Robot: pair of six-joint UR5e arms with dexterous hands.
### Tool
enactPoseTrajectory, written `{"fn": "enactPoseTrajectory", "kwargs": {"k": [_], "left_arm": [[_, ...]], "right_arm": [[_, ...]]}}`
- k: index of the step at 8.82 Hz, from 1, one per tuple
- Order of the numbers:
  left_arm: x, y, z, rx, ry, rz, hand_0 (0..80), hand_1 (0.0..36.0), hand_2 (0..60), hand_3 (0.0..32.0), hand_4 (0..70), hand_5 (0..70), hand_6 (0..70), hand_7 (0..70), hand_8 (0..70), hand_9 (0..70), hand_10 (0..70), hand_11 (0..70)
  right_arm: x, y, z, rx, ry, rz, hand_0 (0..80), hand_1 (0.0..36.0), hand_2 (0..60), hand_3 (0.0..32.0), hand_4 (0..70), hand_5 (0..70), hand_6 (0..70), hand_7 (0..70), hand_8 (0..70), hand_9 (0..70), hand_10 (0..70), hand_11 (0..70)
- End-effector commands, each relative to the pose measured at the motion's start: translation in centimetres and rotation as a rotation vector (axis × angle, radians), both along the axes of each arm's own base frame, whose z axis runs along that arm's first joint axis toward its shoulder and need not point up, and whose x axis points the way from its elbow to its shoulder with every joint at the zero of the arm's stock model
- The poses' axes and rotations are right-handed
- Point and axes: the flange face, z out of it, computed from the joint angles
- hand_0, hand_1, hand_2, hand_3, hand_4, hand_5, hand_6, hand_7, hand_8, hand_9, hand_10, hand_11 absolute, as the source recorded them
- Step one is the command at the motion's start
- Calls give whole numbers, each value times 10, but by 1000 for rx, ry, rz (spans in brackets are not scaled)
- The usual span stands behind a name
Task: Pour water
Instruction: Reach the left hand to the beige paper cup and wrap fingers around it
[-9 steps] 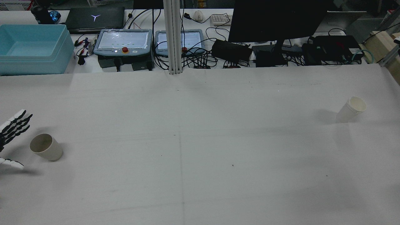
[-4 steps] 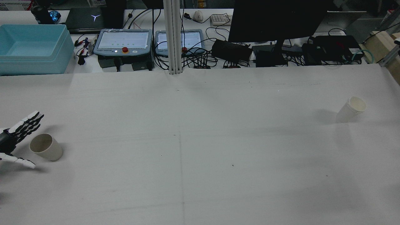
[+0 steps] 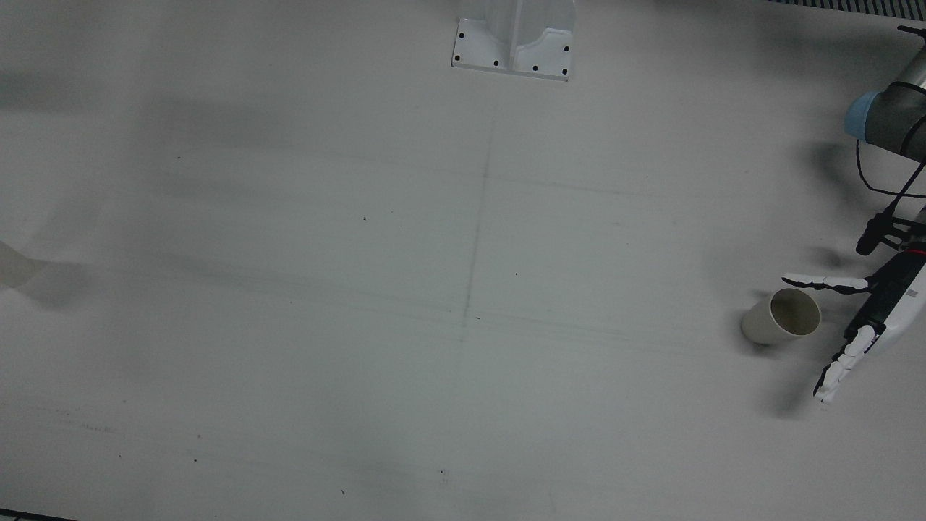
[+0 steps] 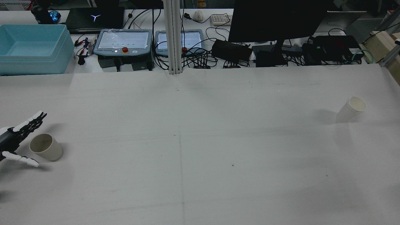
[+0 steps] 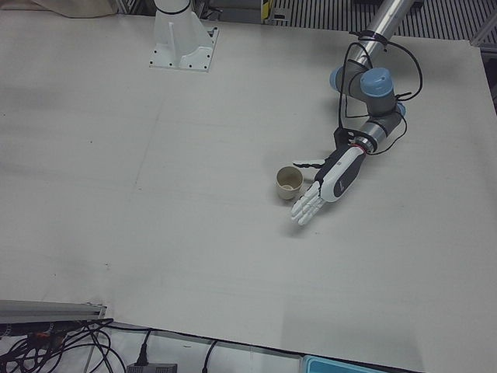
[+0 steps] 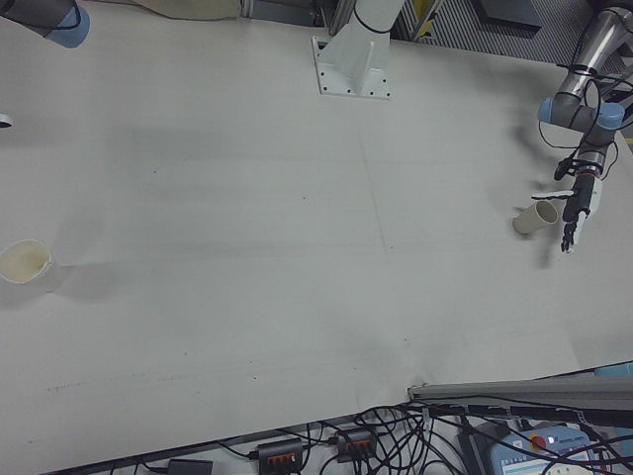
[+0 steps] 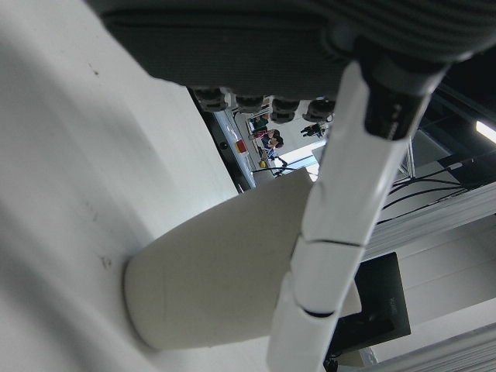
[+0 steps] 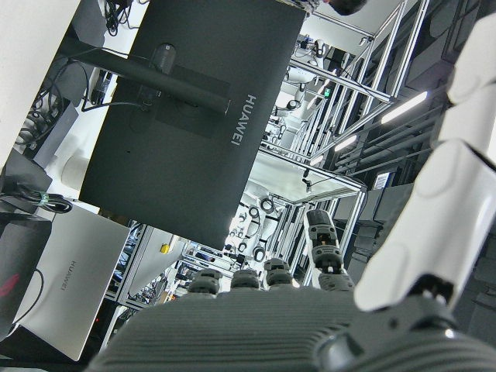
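Observation:
A beige paper cup (image 4: 46,147) stands upright at the table's left side; it also shows in the front view (image 3: 781,316), the left-front view (image 5: 289,183) and the left hand view (image 7: 225,271). My left hand (image 4: 12,139) is open beside it, with the thumb on one side and the fingers (image 3: 843,362) on the other, close to the cup but not closed on it. A second white paper cup (image 4: 351,109) stands upright far right, alone. My right hand (image 8: 271,325) shows only in its own view, empty, facing a monitor.
The white table (image 4: 200,140) is bounded at the back by a blue bin (image 4: 34,47), teach pendants (image 4: 123,42), cables and a monitor (image 4: 275,18). A white post base (image 3: 514,43) stands at the robot side.
My left hand has moved in toward the beige cup, so its thumb and fingers now flank it. Neither cup has moved.

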Motion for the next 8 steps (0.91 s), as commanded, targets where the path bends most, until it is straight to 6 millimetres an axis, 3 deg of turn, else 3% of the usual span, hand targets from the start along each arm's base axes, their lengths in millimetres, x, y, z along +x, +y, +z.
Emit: {"fn": "enactPoseTrajectory", "kwargs": {"k": [1, 4, 8], "left_arm": [[0, 0, 1, -5, -7, 0, 800, 360, 0, 0, 58, 13, 0, 79, 20, 1, 0, 44], [21, 8, 8, 1, 26, 46, 800, 360, 0, 0, 56, 52, 0, 82, 20, 2, 1, 48], [21, -1, 9, -44, 128, 13, 800, 360, 0, 0, 45, 70, 0, 87, 20, 3, 0, 42]], "right_arm": [[0, 1, 1, -3, 2, 0, 461, 119, 106, 0, 158, 131, 28, 87, 23, 19, 26, 47], [0, 2, 3, -7, 6, 0, 459, 118, 104, 0, 153, 130, 26, 85, 24, 19, 25, 45], [1, 4, 10, -19, 6, 2, 460, 117, 100, 0, 147, 128, 23, 83, 25, 19, 22, 41]]}}
